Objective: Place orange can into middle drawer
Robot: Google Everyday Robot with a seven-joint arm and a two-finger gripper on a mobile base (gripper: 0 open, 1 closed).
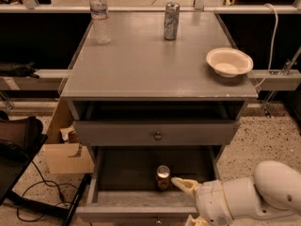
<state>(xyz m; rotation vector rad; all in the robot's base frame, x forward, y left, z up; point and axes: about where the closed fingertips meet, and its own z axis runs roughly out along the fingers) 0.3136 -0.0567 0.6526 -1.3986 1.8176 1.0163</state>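
The orange can (163, 177) stands upright on the dark floor of the open middle drawer (96, 179), near the centre. It shows a silver top. My gripper (183, 202) is at the drawer's front right, just right of the can and apart from it. It is open and empty. The upper finger (182, 183) points toward the can; the lower finger is cut off by the frame's bottom edge. My white arm reaches in from the lower right.
On the grey cabinet top (150, 65) stand a clear water bottle (99, 15), a slim silver can (171, 14) and a white bowl (229, 61). The upper drawer front with a round knob (157, 135) is slightly open. A cardboard box (66, 152) and cables lie at the left.
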